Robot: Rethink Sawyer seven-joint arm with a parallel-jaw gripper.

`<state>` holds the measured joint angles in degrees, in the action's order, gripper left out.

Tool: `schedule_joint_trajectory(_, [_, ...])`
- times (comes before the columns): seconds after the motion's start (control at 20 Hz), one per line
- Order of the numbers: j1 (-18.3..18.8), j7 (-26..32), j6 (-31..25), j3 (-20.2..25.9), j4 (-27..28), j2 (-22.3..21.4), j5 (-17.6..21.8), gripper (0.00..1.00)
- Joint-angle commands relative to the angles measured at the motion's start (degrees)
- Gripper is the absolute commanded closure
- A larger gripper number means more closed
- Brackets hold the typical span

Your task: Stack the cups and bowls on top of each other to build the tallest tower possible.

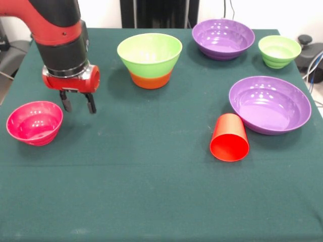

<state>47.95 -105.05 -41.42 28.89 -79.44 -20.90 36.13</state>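
While its empty pincer (78, 103) hangs open beside the glossy pink plastic bowl (35, 122), grasping that bowl's rim seems next.

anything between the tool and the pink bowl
No. In the front view the tool hangs just above and to the right of the pink bowl, with only bare green tablecloth showing in the short stretch between them.

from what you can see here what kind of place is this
Probably a robot lab or test bench, not a kitchen: a red and black robot arm with its hand hangs over a table covered in dark green cloth, glossy plastic bowls like the pink one are spread out, and cables trail at the edge.
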Motion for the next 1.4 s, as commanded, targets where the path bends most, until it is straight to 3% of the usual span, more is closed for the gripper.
schedule_joint_trajectory(0.05, [-1.7, 9.5, 3.1, 2.3, 2.3, 4.4, 3.1, 0.00])
schedule_joint_trajectory(0.3, [-1.5, 10.1, 1.9, 2.3, 2.3, 3.5, 2.8, 0.00])
schedule_joint_trajectory(0.6, [-2.0, 5.5, -0.3, 0.2, -4.7, -4.3, 1.2, 0.00])
schedule_joint_trajectory(1.0, [-2.6, 2.3, 0.4, -0.6, -7.7, -6.7, 0.7, 0.00])
schedule_joint_trajectory(1.4, [-1.9, 3.8, -1.0, 0.2, -8.5, -8.6, -0.5, 0.00])
